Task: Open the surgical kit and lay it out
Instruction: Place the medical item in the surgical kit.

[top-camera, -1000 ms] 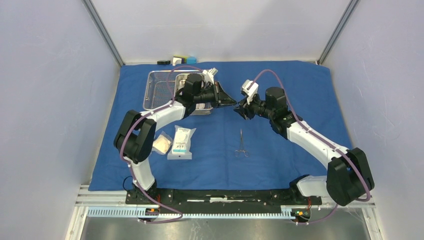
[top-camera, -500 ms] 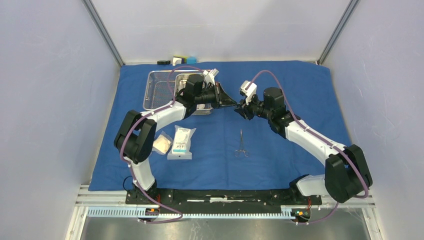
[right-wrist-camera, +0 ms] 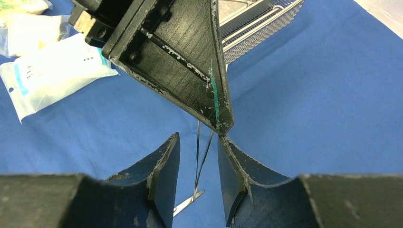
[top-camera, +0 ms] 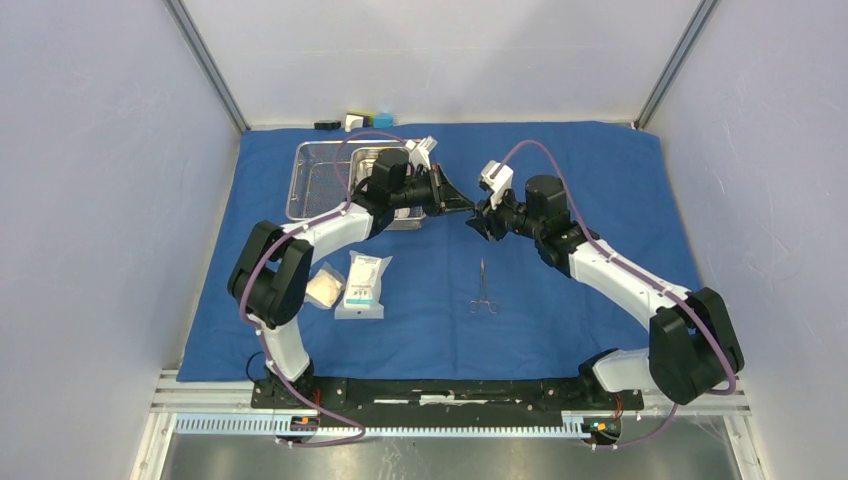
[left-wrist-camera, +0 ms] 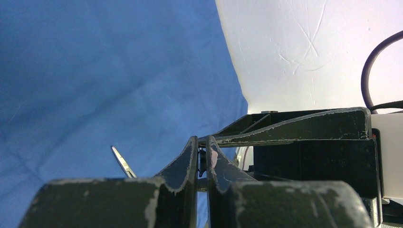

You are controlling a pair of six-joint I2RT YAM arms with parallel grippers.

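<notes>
Handover of the slim instrument (right-wrist-camera: pixel 201 159) above the blue wrap (top-camera: pixel 600 170), near its middle
Your left end effector (left-wrist-camera: pixel 202 147) pinched its top; your right end effector (right-wrist-camera: pixel 198 137) stood half open astride the hanging shanks. You needed to centre, close firmly, then release left.

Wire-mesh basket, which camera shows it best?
The top external view: the wire-mesh basket shows nearly whole on the blue cloth, one side hidden by the left arm. The right wrist view catches just a mesh corner. The left wrist view misses it.
</notes>
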